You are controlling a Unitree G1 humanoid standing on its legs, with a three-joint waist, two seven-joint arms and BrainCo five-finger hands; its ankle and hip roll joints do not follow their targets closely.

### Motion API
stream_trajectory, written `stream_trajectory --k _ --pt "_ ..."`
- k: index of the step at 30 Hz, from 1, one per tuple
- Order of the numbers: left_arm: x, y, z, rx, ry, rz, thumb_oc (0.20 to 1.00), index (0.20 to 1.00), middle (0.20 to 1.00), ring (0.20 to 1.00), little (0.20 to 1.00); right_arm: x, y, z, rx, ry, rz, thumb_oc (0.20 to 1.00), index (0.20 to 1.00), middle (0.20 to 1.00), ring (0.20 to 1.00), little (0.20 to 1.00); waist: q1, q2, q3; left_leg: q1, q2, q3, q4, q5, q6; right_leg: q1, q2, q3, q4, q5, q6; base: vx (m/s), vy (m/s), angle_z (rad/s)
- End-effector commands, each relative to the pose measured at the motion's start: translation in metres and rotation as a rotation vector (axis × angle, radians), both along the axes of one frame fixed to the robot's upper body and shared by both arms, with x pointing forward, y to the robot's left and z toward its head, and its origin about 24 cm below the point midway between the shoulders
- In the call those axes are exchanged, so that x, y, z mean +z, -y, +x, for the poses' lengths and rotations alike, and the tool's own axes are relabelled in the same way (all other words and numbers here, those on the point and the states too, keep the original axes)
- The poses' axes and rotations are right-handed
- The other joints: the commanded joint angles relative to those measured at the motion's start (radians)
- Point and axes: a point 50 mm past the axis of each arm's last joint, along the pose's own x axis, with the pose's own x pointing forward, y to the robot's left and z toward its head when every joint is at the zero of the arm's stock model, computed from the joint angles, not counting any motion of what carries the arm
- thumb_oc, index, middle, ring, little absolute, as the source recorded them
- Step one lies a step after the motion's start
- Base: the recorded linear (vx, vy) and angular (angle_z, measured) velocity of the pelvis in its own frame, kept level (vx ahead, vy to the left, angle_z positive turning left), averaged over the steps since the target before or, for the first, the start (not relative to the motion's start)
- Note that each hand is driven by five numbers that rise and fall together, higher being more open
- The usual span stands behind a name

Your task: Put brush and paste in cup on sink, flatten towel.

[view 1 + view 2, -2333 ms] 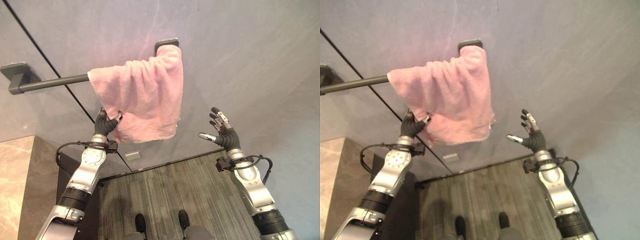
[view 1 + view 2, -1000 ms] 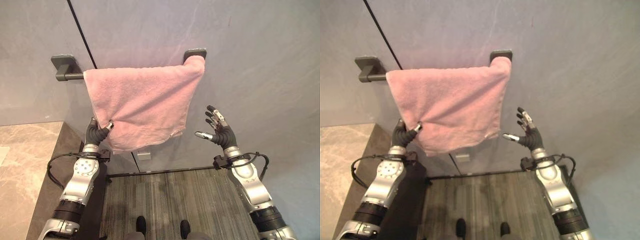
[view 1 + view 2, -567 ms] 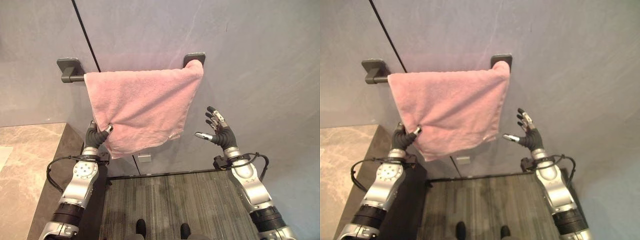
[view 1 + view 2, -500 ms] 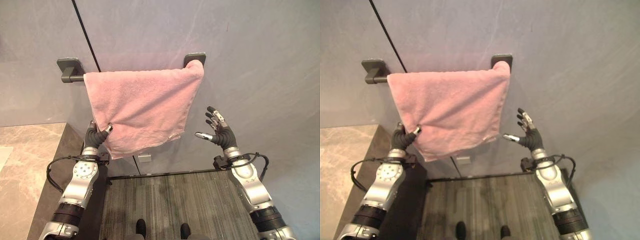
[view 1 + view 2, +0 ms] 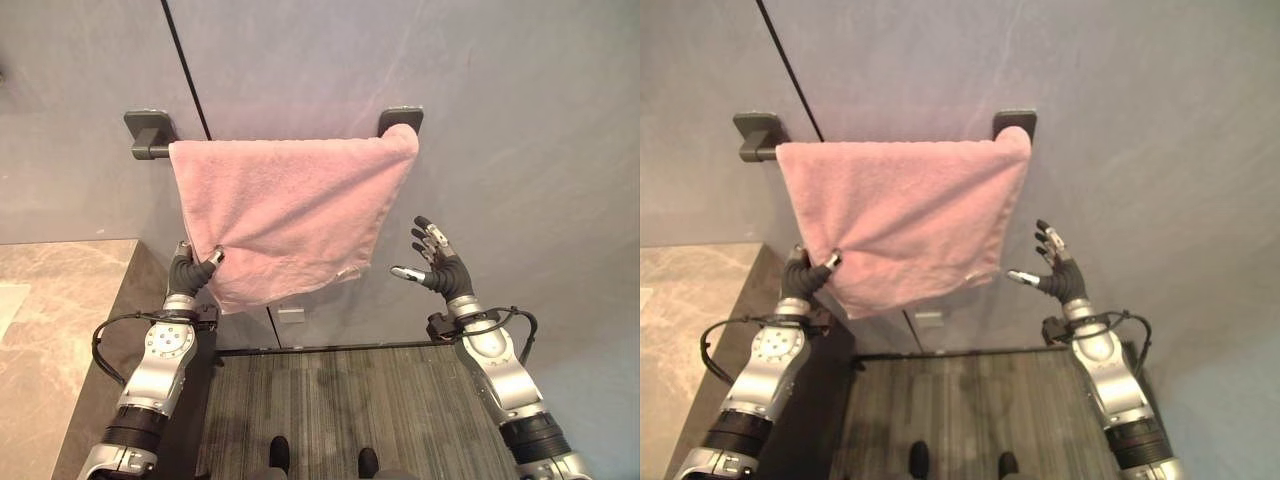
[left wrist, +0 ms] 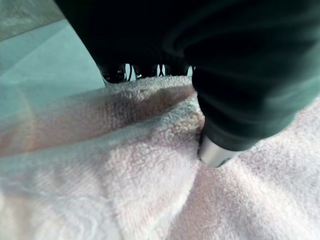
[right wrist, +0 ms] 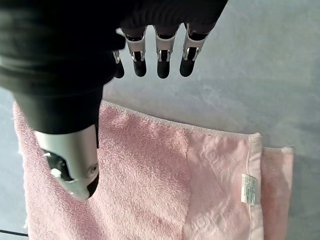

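Towel (image 5: 290,215), pink, drapes over the wall rail (image 5: 148,150), its lower left corner pinched by the left robot hand (image 5: 190,272); the right robot hand (image 5: 437,268) hangs released beside its lower right corner. Pulling one-sided could bunch it or slide it off the rail.

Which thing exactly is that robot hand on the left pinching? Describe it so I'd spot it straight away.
On the grey wall a dark towel bar runs between two brackets. Draped over it is the pink towel, fluffy and the one soft, coloured thing there; the left robot hand pinches its lower corner.
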Motion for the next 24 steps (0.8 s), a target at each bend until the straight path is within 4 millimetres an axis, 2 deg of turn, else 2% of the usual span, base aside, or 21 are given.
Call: stream_trajectory --k 1,13,14,15,24 --pt "0.0251 -0.0325 0.0012 0.091 0.096 0.025 0.200 0.200 0.200 0.200 0.200 0.0190 -0.0071 0.0060 0.014 0.094 0.029 1.000 1.000 1.000 1.000 1.000 0.026 -0.064 -0.006 0.041 -0.022 0.023 0.051 -0.183 0.021 -0.033 -0.080 -0.041 0.014 -0.080 0.075 0.00 0.000 0.00" --pt "0.0229 -0.0383 -0.0023 0.113 0.089 0.016 0.200 0.200 0.200 0.200 0.200 0.0173 -0.0095 0.0057 0.031 0.086 0.025 1.000 1.000 1.000 1.000 1.000 0.032 -0.071 -0.011 0.054 -0.020 0.026 0.050 -0.187 0.019 -0.022 -0.080 -0.045 0.015 -0.085 0.073 0.00 0.000 0.00" --pt "0.0226 -0.0382 -0.0023 0.111 0.087 0.017 0.253 0.253 0.253 0.253 0.253 0.0174 -0.0093 0.0057 0.030 0.087 0.025 1.000 1.000 1.000 1.000 1.000 0.032 -0.071 -0.011 0.055 -0.020 0.025 0.050 -0.187 0.018 -0.021 -0.080 -0.045 0.015 -0.086 0.072 0.00 0.000 0.00" --pt "0.0223 -0.0380 -0.0024 0.110 0.086 0.016 1.000 1.000 1.000 1.000 1.000 0.0173 -0.0092 0.0057 0.030 0.086 0.023 1.000 1.000 1.000 1.000 1.000 0.031 -0.071 -0.013 0.057 -0.020 0.026 0.049 -0.187 0.018 -0.020 -0.080 -0.045 0.015 -0.087 0.072 0.00 0.000 0.00" --pt "0.0206 -0.0367 -0.0020 0.103 0.073 0.029 1.000 1.000 1.000 1.000 1.000 0.0158 -0.0075 0.0046 0.028 0.079 0.017 1.000 1.000 1.000 1.000 1.000 0.027 -0.065 -0.019 0.075 -0.018 0.029 0.041 -0.189 0.016 -0.004 -0.078 -0.052 0.009 -0.088 0.071 0.00 0.000 0.00"
